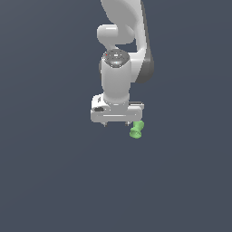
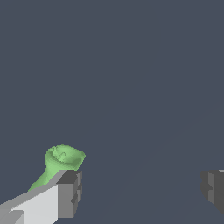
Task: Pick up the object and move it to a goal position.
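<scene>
Exterior view: glossy white jointed robot arm enters from the top centre, its upper links cut off by the frame edge. Its white block-shaped gripper hangs at mid-frame; only two tiny fingertip stubs show below the hand body, and the rest of the fingers are hidden behind it. The small bright green spool-like object sits just below the gripper's lower right corner, its upper end partly hidden by the hand. Long axis tilted, running from upper right down to lower left, with the wider rounded end at the lower left. Cannot tell whether it rests on the plain dark grey-blue surface; no shadow or edge shows.

Wrist view: fingers stand wide apart, one grey pad at lower left, the other cut off at the right edge. Nothing lies between them. The green object sits outside the gap, just behind the lower-left finger, which covers its lower shaft. Its flared end points up in the frame; touching or not, cannot tell.
</scene>
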Robot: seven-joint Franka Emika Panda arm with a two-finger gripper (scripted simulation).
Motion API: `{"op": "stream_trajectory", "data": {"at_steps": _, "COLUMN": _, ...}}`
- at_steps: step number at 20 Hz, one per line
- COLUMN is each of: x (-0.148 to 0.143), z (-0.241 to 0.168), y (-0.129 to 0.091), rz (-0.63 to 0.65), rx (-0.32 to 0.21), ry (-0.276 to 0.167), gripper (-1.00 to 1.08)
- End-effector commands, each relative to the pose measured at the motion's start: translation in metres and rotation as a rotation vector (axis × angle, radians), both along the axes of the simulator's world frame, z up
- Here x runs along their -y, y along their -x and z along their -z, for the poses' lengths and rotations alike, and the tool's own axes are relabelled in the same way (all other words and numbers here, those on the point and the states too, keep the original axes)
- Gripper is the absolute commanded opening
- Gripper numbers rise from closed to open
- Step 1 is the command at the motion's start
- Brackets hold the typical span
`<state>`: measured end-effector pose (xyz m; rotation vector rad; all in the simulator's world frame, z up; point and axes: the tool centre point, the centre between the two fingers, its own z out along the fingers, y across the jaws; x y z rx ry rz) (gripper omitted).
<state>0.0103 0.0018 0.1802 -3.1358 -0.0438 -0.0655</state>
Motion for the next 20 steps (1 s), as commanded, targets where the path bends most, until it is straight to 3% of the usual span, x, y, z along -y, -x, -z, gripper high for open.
{"op": "stream_trajectory", "data": {"at_steps": 1, "x": 0.000, "z": 0.000, "y": 0.000, "rz": 0.000, "rx": 0.000, "ry": 0.000, "gripper": 1.00}}
{"op": "stream_trajectory", "data": {"at_steps": 11, "x": 0.023, "z": 0.007, "y": 0.003, "rz": -0.011, "rx": -0.026, "ry": 0.014, "gripper": 1.00}}
{"op": "stream_trajectory", "data": {"at_steps": 20, "x": 0.014, "z": 0.010, "y": 0.005, "rz": 0.014, "rx": -0.025, "ry": 0.012, "gripper": 1.00}}
